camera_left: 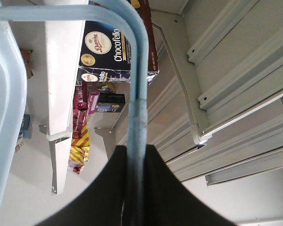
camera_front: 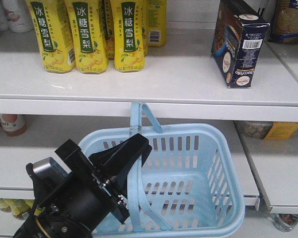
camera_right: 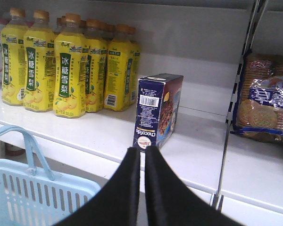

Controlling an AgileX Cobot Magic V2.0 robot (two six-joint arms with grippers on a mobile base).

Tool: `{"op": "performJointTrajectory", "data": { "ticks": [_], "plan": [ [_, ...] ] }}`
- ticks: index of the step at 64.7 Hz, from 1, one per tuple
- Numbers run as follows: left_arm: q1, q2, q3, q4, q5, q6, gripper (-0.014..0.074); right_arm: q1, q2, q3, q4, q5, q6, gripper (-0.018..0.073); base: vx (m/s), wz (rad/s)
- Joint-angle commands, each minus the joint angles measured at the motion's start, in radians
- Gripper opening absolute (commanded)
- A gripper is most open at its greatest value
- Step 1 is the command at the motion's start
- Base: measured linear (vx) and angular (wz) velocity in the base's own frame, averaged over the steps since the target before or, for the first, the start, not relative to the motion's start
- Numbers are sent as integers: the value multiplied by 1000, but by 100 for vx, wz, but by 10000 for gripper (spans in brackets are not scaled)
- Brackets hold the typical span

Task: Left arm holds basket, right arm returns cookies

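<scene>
The left gripper is clamped on one thin handle of the blue basket, its black jaws pinching the plastic strip where it rises from the rim; the front view shows that arm low at the left with the basket hanging in front of the lower shelf and nothing visible inside it. The right gripper has its two dark fingers pressed almost together with only a slit between them and nothing held, hovering in front of the shelf edge. Just beyond it, the cookie box stands upright on the white upper shelf, apart from the yellow drink bottles to its left and from the biscuit packs beyond the divider at the right. The box looks light and stiff, but thin cardboard would dent under a hard squeeze, and its glossy print may slip. The two broad faces, gripped about mid-height, seem the safest hold.
</scene>
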Motion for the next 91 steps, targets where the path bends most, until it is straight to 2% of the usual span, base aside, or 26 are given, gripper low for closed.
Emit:
{"op": "performJointTrajectory", "data": {
  "ticks": [1,67,77,91],
  "plan": [
    [-3,-33,-25,30,-226,-4,-3,0,14,-21,7,-75,-7,-6,0,0],
    [-3,-41,-25,26,-212,-7,-3,0,14,-21,17,-75,-7,-6,0,0],
    [-4,-94,-25,100,-93,-27,-3,0,14,-21,13,-75,-7,-6,0,0],
    [-4,-182,-25,154,110,-26,-3,0,14,-21,13,-76,-7,-6,0,0]
  ]
}}
